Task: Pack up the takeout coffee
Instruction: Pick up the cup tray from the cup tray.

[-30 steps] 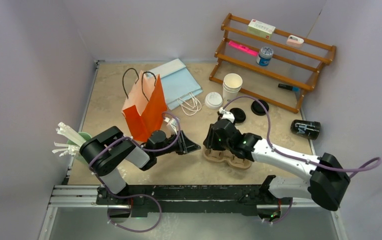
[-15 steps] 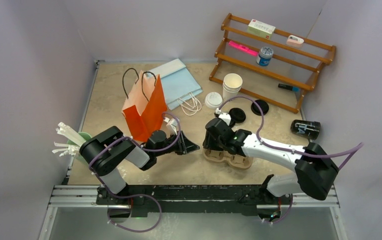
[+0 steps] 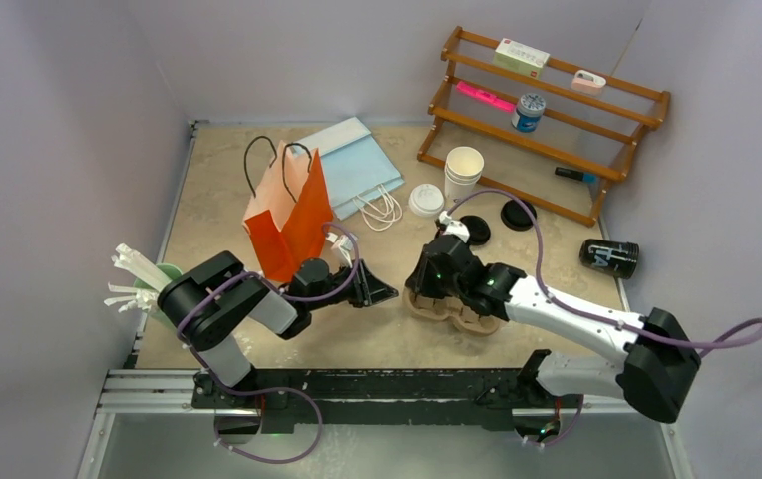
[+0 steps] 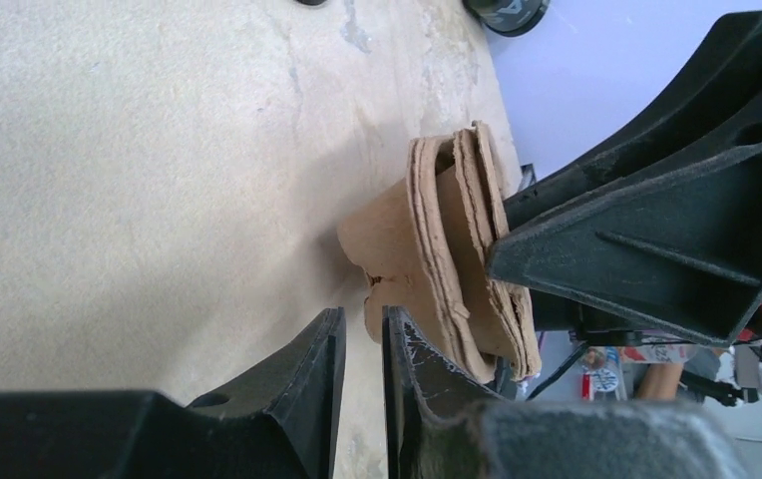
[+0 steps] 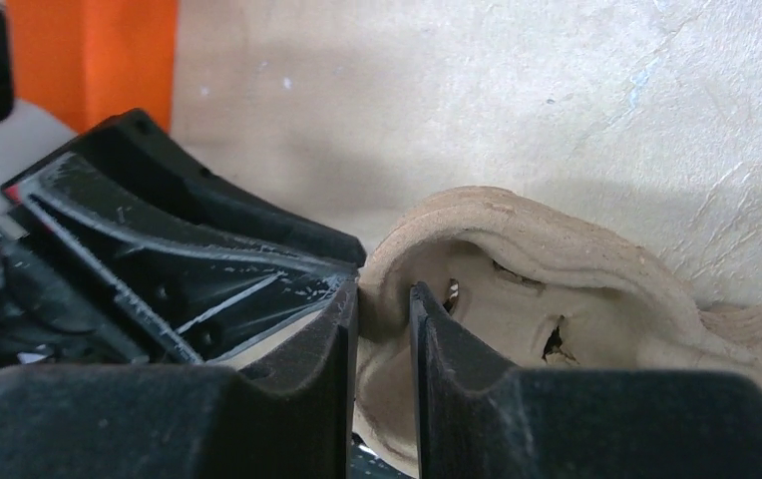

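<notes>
Right claw closed on carrier (2 lids just beyond).

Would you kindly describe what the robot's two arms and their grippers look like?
Both the left arm and right arm pair chunky black joint housings with a white link, and a purple cable loops loosely along each. The left gripper and right gripper have matte black, wedge-shaped plastic jaws with ribbed triangular bracing, scuffed whitish along their edges.
</notes>
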You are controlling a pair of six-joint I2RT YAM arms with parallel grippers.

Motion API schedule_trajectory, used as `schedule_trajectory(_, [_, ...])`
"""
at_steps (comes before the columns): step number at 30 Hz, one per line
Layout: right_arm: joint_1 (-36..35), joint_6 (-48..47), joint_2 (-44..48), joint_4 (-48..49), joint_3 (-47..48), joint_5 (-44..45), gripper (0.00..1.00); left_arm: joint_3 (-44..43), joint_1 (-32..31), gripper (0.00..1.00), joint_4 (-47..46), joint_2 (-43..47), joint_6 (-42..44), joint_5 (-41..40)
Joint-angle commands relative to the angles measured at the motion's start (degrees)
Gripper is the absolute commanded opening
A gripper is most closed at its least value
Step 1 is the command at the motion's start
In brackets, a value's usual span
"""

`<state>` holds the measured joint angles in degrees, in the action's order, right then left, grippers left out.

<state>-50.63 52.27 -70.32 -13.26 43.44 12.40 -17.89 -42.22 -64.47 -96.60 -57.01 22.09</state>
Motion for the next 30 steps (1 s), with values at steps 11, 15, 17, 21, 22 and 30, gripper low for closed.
schedule_trajectory(11, [-0.18,2.61,8.53,7.15,-8.68,-6.53,0.17,2.06,0.30,0.38,-14.59,2.42,-5.23,6.28])
schedule_trajectory(15, [-0.24,3.47,10.54,9.03,-9.78,-6.28,0.14,1.70,0.26,0.32,-18.75,-1.96,-8.61,7.88])
schedule_trajectory(17, [-0.19,4.10,11.37,9.12,-9.94,-6.03,0.13,2.24,0.29,0.28,-22.77,-4.23,-10.47,8.12])
schedule_trajectory(21, [-0.19,4.59,13.43,9.53,-10.58,-6.33,0.13,2.90,0.29,0.28,-28.91,-7.50,-13.34,8.58])
schedule_trajectory(22, [-0.25,4.66,14.07,9.56,-10.75,-6.34,0.13,3.01,0.23,0.29,-29.66,-7.84,-13.64,8.59])
schedule_trajectory(30, [-0.26,4.93,16.39,9.33,-11.30,-6.15,0.13,2.73,-1.03,0.39,-29.49,-7.07,-13.69,8.59])
